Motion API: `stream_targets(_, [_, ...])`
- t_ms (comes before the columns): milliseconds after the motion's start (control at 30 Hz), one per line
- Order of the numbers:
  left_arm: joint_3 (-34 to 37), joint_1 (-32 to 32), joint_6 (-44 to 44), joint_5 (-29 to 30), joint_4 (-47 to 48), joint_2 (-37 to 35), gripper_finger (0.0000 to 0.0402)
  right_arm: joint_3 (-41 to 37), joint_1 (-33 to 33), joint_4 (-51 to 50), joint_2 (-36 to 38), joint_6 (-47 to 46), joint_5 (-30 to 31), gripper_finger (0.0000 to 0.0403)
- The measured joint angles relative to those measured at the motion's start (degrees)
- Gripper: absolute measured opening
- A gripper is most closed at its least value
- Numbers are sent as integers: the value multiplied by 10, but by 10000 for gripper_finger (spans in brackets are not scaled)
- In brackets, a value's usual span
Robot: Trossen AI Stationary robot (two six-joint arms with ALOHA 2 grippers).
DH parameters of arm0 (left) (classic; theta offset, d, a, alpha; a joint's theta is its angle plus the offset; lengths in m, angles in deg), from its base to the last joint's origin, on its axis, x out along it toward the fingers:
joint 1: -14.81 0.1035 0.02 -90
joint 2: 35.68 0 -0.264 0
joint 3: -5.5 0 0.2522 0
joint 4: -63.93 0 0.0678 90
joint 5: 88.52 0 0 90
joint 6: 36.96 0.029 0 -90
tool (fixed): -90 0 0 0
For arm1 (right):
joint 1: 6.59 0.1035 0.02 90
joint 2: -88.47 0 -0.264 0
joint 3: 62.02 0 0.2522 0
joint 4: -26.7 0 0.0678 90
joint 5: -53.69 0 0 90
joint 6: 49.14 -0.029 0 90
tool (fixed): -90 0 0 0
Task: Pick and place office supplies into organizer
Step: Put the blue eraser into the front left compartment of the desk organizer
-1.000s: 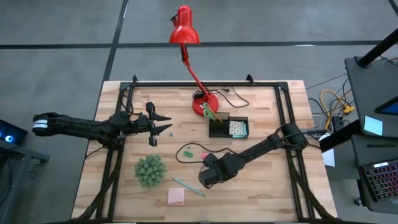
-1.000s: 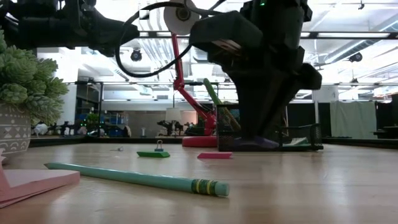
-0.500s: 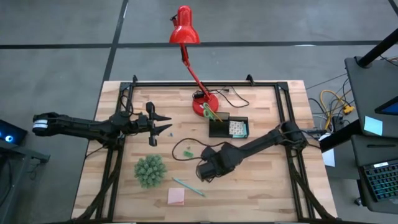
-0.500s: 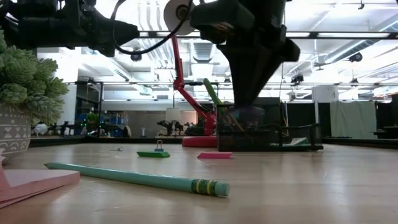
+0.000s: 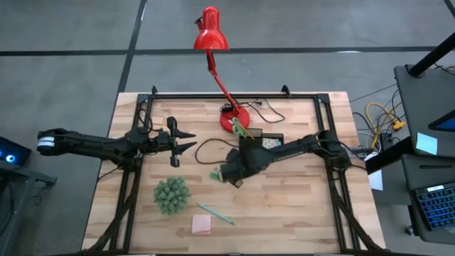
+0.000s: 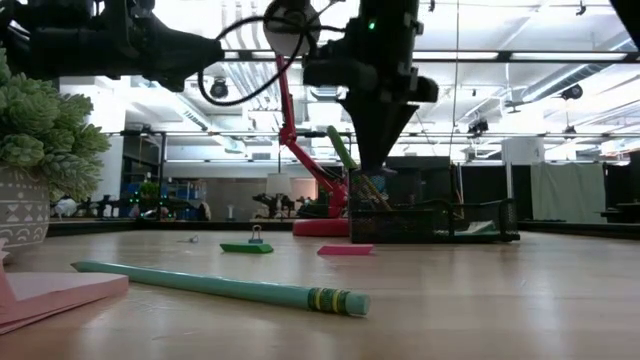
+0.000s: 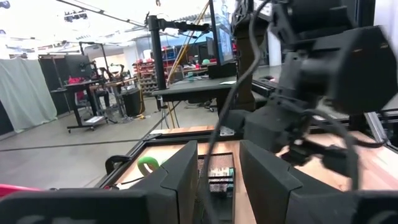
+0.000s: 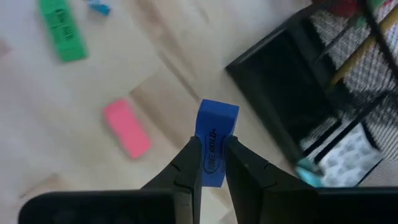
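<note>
above the table, right gripper (image 8: 211, 163) pinches blue eraser (image 8: 215, 142).

On the desk (image 5: 298, 206), the organizer (image 5: 264, 144) sits just in front of the lamp base (image 5: 234, 119), the plant (image 5: 171, 195) lies to its front-left, and the pencil (image 5: 215, 213) lies beside the pad (image 5: 201, 225) near the front edge.

Two arms at work over the table

The right gripper (image 5: 229, 175) hangs mid-frame in the high view, its arm stretched in from the right, fingers (image 8: 189, 163) pinching a small blue piece. The left gripper (image 5: 186, 141) waits at upper left, arm level, fingers (image 7: 186, 171) parted.
</note>
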Motion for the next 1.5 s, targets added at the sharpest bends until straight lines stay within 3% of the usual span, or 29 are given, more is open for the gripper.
stream_targets(500, [0, 0, 0, 0, 2, 0, 107, -16, -73, 2, 0, 95, 9, 52])
stream_targets(833, [0, 0, 0, 0, 2, 0, 107, -24, -95, 8, 0, 119, 9, 52])
stream_targets(1500, [0, 0, 0, 0, 1, 0, 107, -73, -103, 39, -1, 277, 14, 52])
